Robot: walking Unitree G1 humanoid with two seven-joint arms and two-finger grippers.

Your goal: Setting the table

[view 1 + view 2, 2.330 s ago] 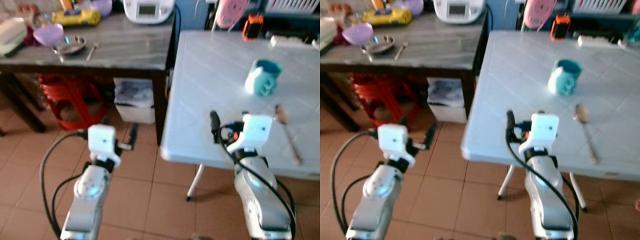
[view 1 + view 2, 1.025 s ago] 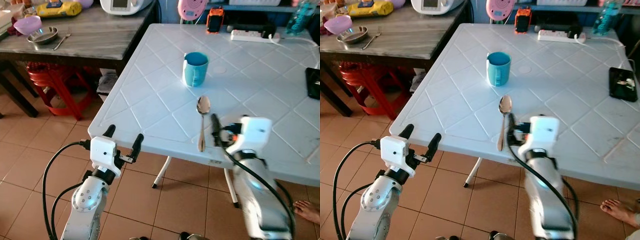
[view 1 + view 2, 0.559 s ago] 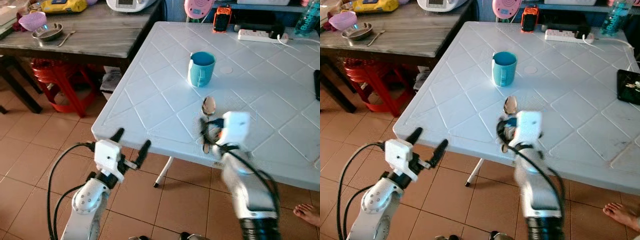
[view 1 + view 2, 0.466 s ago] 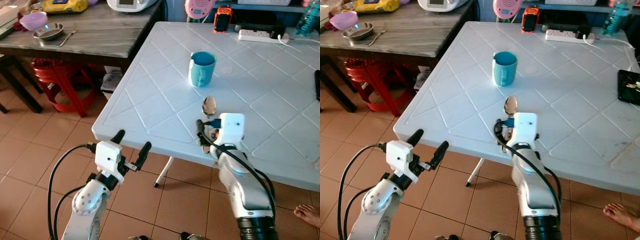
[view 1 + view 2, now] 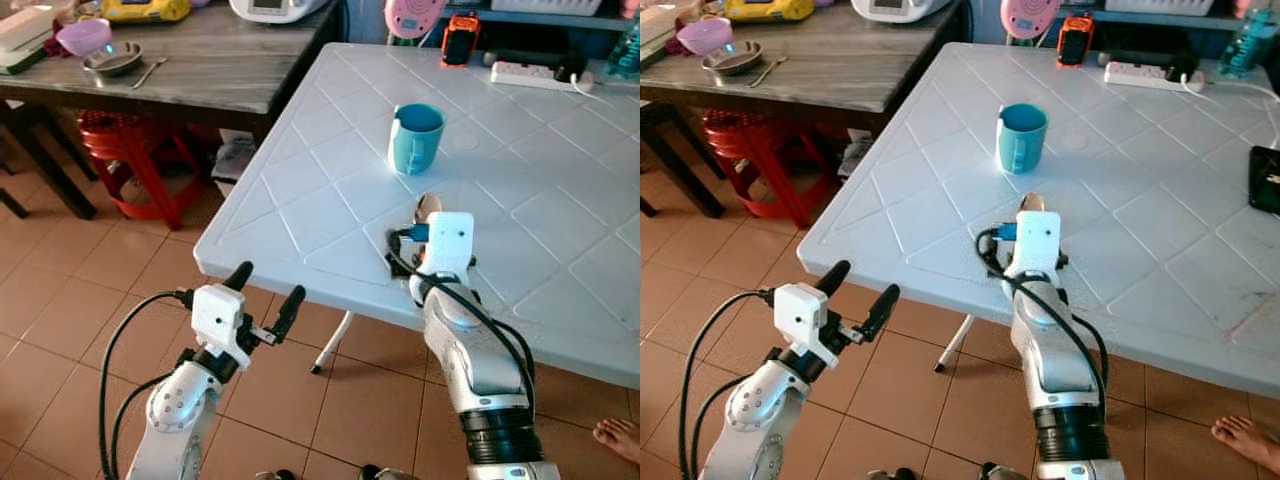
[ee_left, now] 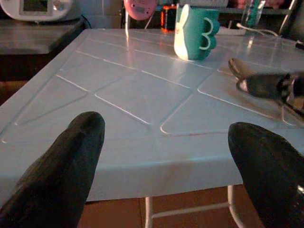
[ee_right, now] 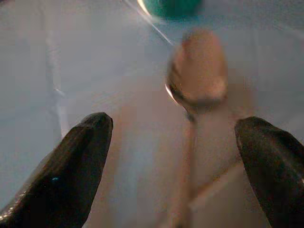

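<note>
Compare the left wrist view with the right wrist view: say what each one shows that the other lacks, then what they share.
Left wrist view: the teal mug's handle side, the white table's near edge, a pink gadget, the left gripper open short of the table.

Right wrist view: the right gripper open with a finger on either side of the spoon handle, close up and blurred.

Shared: the spoon, the mug, the diamond-patterned tabletop.

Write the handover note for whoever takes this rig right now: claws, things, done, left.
Right claw: open, low over the white table, fingers on either side of the spoon, not yet closed on it.
Left claw: open, idle before the table's near edge.
Cup: upright on the table, just beyond the spoon.
Done: cup and spoon are on the table.
Left: probably grip the spoon and place it by the cup.
</note>
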